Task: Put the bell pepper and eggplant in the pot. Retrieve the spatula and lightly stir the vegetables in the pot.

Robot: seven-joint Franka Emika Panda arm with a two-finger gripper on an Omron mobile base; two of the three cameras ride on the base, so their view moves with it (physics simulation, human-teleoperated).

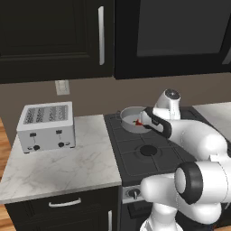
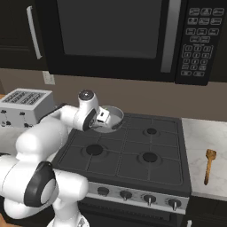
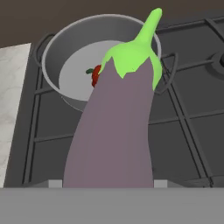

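Note:
My gripper (image 2: pixel 103 117) hangs over the silver pot (image 3: pixel 57 48) at the stove's back left burner, shut on the eggplant (image 3: pixel 118 131). In the hand view the long purple eggplant with its green cap reaches across the pot to its far rim, and the fingertips show on either side. The small red bell pepper (image 3: pixel 95 75) lies inside the pot (image 1: pixel 130 111) on its pale floor, and it shows as a red spot (image 1: pixel 138 122) beside the hand. The orange-brown wooden spatula (image 2: pixel 209 165) lies on the marble counter to the right of the stove, far from the gripper.
A silver toaster (image 1: pixel 45 126) stands on the left counter. The black gas stove (image 2: pixel 133 155) has bare front burners. A microwave (image 2: pixel 115 35) and dark cabinets (image 1: pixel 54 36) hang above.

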